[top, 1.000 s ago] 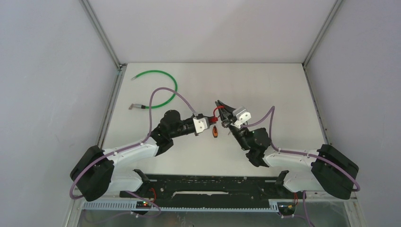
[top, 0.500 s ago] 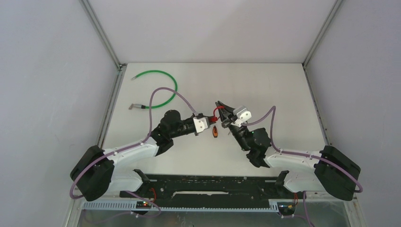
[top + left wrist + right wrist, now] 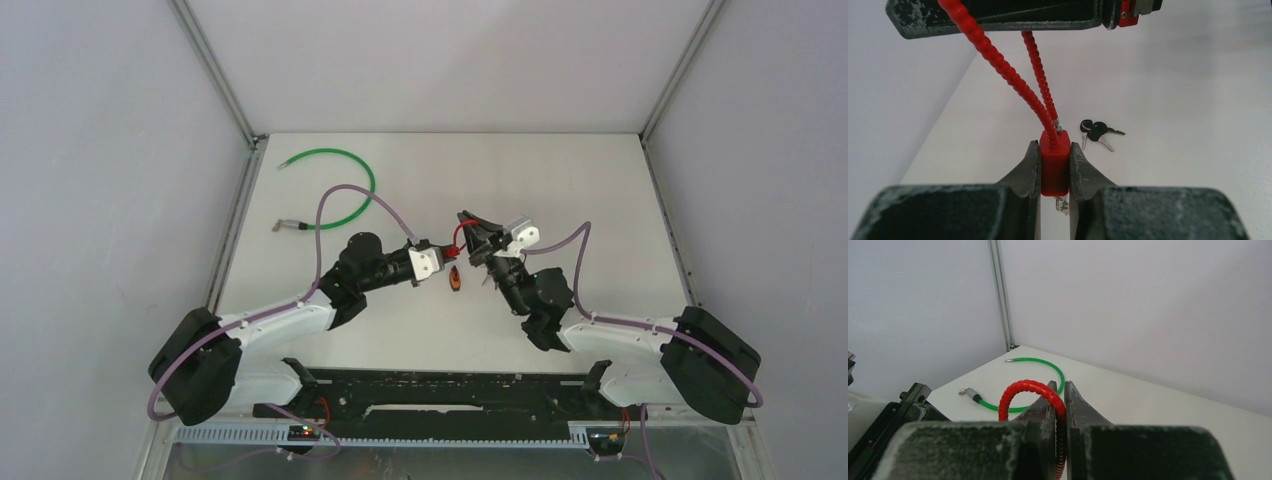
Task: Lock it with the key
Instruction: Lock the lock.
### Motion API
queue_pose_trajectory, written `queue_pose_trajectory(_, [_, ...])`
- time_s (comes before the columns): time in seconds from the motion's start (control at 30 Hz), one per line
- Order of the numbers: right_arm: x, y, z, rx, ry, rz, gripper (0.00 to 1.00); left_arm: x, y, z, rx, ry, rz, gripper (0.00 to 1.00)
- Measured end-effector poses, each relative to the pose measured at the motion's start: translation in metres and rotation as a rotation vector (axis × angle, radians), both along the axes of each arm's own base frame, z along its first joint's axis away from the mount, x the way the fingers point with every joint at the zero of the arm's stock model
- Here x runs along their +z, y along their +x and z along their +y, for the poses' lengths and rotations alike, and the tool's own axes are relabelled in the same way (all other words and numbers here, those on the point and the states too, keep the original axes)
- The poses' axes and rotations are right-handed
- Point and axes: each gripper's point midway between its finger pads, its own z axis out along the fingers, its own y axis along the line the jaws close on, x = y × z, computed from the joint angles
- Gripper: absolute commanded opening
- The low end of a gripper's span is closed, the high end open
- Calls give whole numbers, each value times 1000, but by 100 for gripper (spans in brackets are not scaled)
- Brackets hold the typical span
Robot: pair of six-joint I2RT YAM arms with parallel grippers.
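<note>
Held above mid-counter: lock [image 3: 1055, 167], body pinched in left claw [image 3: 1054, 150], its red loop [image 3: 1020, 387] pinched in right claw [image 3: 1059, 390]. Lying on counter [image 3: 1173, 100] near it: keys [image 3: 1096, 131]. Far left: green cable [image 3: 352, 170].

My left arm [image 3: 285, 322] and right arm [image 3: 612, 335] are white shells with black joints, a mauve cable [image 3: 338, 194] looping along each. My left claw [image 3: 1055, 146] and right claw [image 3: 1060, 385] have scuffed dark-grey fingers [image 3: 1023, 172].
</note>
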Motion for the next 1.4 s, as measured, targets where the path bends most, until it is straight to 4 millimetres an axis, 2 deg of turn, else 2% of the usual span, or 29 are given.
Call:
queue_pose_trajectory(0.93, [-4, 19, -12, 23, 218, 142, 0, 1, 3, 1, 19, -1, -4, 0])
queue_pose_trajectory(1.4, [-5, 21, -6, 49, 245, 162, 0, 1, 5, 2, 25, -1, -5, 0])
